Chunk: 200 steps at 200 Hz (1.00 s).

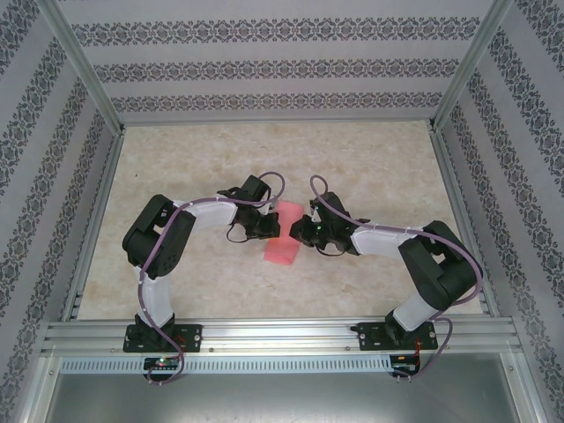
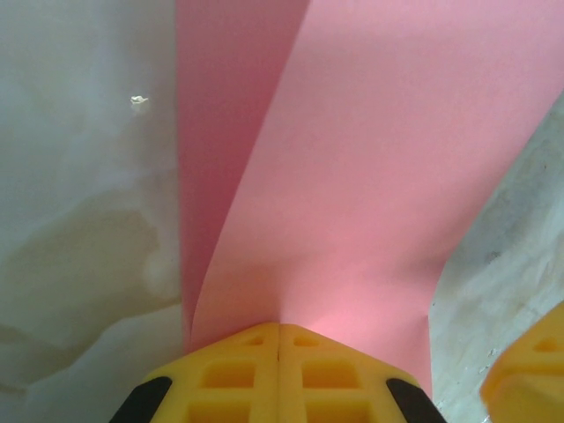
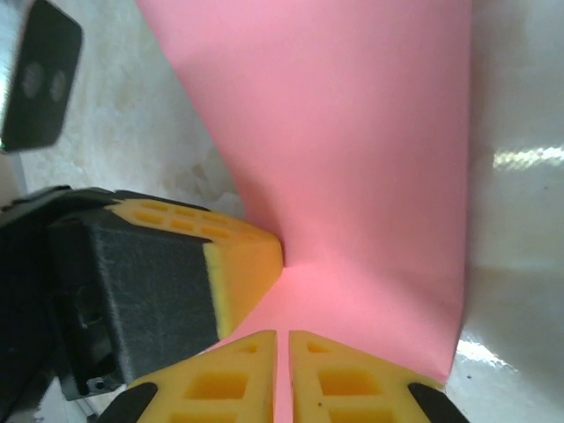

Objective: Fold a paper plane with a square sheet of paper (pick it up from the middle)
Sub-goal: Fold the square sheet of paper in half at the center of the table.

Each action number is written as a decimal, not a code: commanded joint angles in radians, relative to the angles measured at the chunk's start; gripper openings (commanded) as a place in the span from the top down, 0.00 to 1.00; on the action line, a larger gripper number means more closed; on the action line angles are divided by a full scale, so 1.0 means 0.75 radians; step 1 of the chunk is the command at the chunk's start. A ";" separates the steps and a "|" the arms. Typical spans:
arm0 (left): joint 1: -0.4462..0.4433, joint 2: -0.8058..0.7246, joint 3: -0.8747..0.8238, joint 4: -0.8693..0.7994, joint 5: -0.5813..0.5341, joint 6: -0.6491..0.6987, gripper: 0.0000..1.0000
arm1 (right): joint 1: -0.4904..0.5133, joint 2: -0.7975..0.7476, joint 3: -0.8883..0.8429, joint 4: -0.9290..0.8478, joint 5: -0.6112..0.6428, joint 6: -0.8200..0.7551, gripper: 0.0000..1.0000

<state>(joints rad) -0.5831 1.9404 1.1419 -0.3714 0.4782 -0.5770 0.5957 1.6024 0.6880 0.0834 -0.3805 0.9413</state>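
1. The left hand [image 1: 263, 227] has its two yellow fingertips [image 2: 238, 370] pressed flat together with no gap between them. They pinch the square sheet of paper [image 1: 282, 242], and in the left wrist view the pink paper rises straight out of the closed tips.
2. The right hand [image 1: 304, 231] is nearly closed (only a thin slit shows between its yellow tips). The sheet runs down into that slit, but this hand does not grip the paper.
3. The two hands meet almost tip to tip. In the right wrist view one finger of the left hand, yellow with a black pad behind it, touches the sheet just beside the right hand's tips. In the left wrist view a yellow corner of the right hand sits at the lower right.
4. The sheet is not flat. A lengthwise crease divides a darker, shaded panel from a lighter one, and the paper curves where it is held.
5. From above, the sheet is a pink strip between the two hands, at about the middle of the tabletop [image 1: 370, 167]. It lies well apart from the far edge and from both side edges.
6. The arms [image 1: 159, 238] reach inward from the near edge, elbows turned toward the side edges.
7. The tabletop is pale and marbled, and patterned walls [image 1: 282, 70] stand around it.
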 commanded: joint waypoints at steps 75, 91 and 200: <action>-0.017 0.092 -0.031 -0.078 -0.066 0.039 1.00 | 0.020 0.073 -0.125 0.091 0.006 0.036 0.87; -0.017 0.090 -0.032 -0.075 -0.064 0.037 1.00 | 0.022 -0.001 -0.097 0.042 0.004 0.012 0.87; -0.016 0.094 -0.023 -0.080 -0.064 0.043 1.00 | 0.108 0.074 -0.178 0.144 0.027 0.078 0.87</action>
<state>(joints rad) -0.5831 1.9419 1.1431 -0.3717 0.4808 -0.5762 0.6724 1.6291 0.5907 0.1558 -0.3866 0.9794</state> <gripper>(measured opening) 0.067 0.132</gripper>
